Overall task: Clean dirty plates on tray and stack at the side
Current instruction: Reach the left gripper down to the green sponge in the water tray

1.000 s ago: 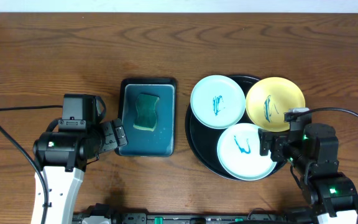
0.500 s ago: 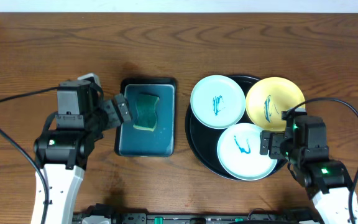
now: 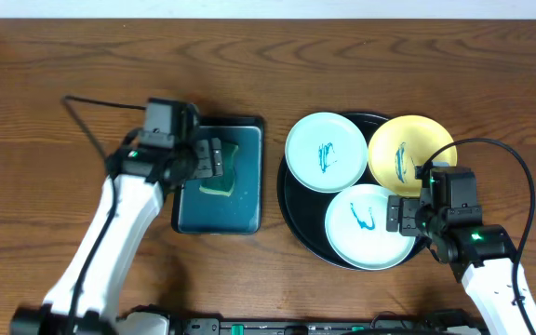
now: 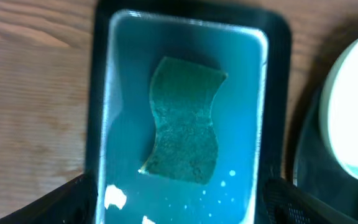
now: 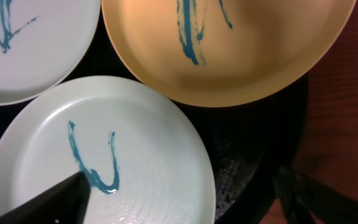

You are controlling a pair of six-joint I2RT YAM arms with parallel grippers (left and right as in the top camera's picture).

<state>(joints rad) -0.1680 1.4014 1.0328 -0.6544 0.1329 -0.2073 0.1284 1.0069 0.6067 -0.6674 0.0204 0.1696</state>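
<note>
Three plates on the black tray [image 3: 293, 210]: far mint plate [image 3: 327, 152], yellow plate [image 3: 408, 154], near mint plate [image 3: 366, 226]. All carry teal scribbles; none looks wiped or stacked. Step in hand, likely: fetching the sponge [image 4: 184, 121], alone in the teal tray [image 3: 214, 212] just left of the black tray. Left gripper [image 3: 217, 160] hovers over it, jaws wide and empty; next it must lower and close. Right gripper [image 3: 400, 216] is spread and empty at the black tray's near-right edge.

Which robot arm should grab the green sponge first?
The left. Its open left gripper hovers right over the wavy green sponge in the rectangular teal tray. The right gripper is far off, above the scribbled pale mint plate on the round black tray.
</note>
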